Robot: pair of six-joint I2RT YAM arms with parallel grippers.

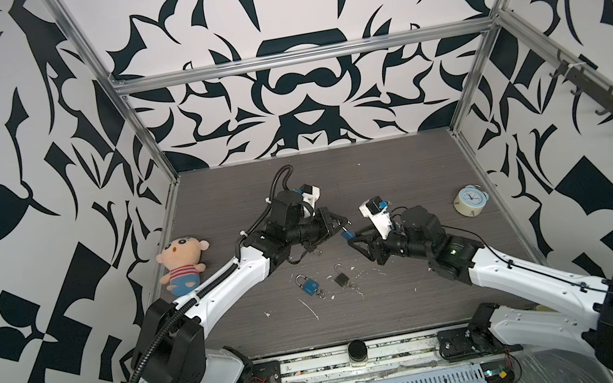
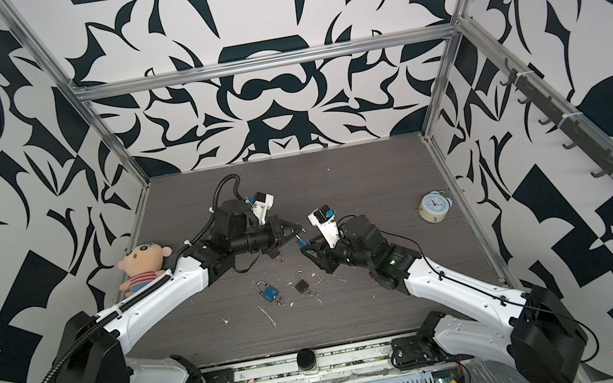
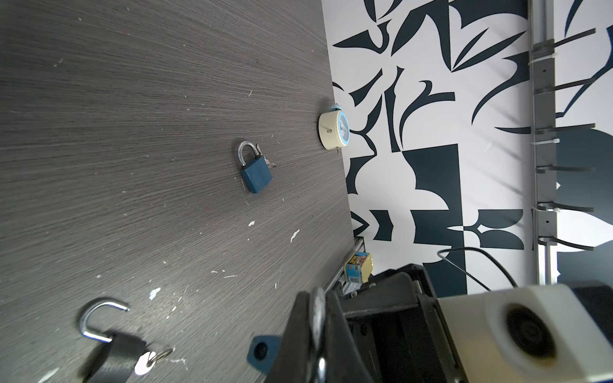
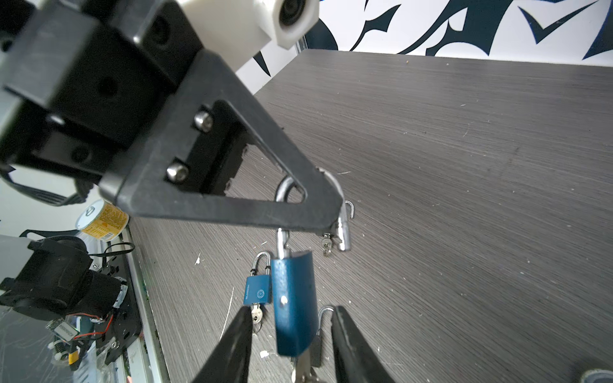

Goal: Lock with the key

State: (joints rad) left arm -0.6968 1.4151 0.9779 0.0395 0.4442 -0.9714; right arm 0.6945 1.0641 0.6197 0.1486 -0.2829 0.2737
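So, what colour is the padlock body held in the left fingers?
Dark blue; the padlock shows best in the right wrist view.

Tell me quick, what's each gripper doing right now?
Left gripper: closed on the hanging blue padlock, by its shackle.
Right gripper: open, one finger on each side of that padlock's body, gaps showing.

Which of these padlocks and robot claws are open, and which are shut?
held blue padlock: hanging in the air, shackle open.
left gripper: shut on its shackle.
right gripper: open, fingers either side of its body, not touching.
light blue padlock: lying on the table, shackle shut, key in.
black padlock: lying on the table, shackle open, key in.
dark blue padlock: lying on the table, shackle shut.
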